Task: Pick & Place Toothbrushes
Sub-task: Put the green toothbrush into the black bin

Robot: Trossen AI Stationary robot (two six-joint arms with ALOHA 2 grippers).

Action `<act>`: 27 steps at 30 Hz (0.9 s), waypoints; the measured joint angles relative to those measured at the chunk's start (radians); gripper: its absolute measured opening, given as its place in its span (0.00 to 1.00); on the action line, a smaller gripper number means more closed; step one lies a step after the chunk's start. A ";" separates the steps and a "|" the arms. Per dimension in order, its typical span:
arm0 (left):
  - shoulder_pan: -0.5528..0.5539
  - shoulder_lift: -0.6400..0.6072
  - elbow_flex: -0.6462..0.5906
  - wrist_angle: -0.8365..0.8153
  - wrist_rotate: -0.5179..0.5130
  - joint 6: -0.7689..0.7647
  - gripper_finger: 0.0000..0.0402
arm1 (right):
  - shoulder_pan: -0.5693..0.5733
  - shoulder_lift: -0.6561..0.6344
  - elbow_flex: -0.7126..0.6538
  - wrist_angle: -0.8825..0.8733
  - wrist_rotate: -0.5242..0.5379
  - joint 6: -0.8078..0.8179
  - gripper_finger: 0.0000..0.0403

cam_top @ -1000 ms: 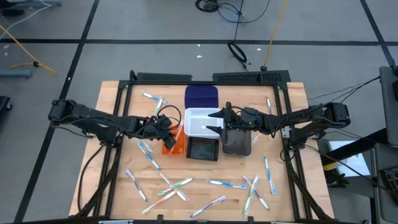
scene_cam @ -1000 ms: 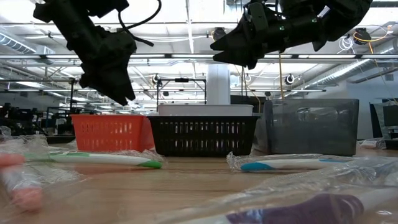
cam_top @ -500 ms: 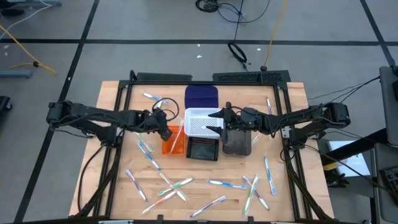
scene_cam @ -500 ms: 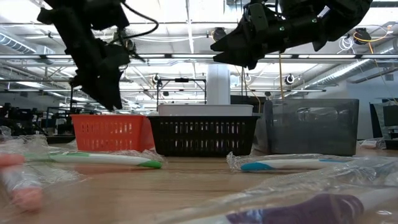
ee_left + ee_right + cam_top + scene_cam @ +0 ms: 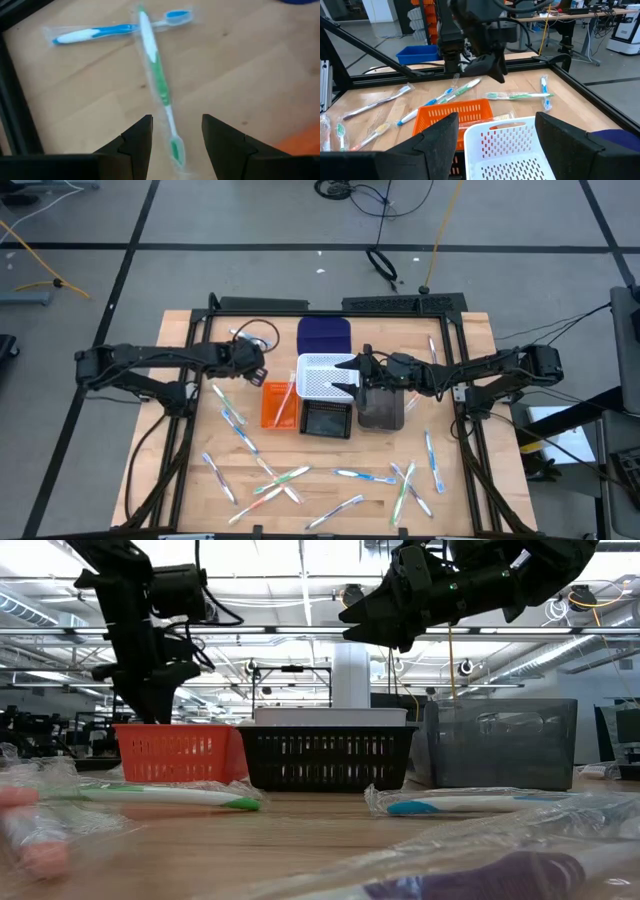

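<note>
Bins: orange [image 5: 278, 404], white [image 5: 324, 375], black [image 5: 326, 420], grey [image 5: 381, 409], all but the grey lattice-walled. Toothbrushes: green-accented [image 5: 159, 85] and blue-accented [image 5: 95, 34]. Table [image 5: 180, 480] was pale wood.

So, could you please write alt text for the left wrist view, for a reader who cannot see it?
The left claw hangs open above a green toothbrush in a clear wrapper on the wooden table. The green one lies across a blue toothbrush, also wrapped, forming a cross.

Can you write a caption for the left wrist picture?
Open left claw hovers above green toothbrush crossing blue toothbrush.
</note>
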 joint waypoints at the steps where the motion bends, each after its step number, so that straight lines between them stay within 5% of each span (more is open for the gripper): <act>1: 0.014 0.002 0.000 0.001 0.002 0.006 0.42 | 0.000 0.000 0.000 0.000 0.000 0.000 0.63; 13: 0.117 0.017 -0.001 0.014 0.028 0.082 0.42 | 0.000 0.000 0.000 0.000 0.000 0.000 0.63; 27: 0.189 0.017 -0.168 0.265 0.117 0.121 0.42 | 0.000 0.000 0.000 0.000 0.000 0.000 0.63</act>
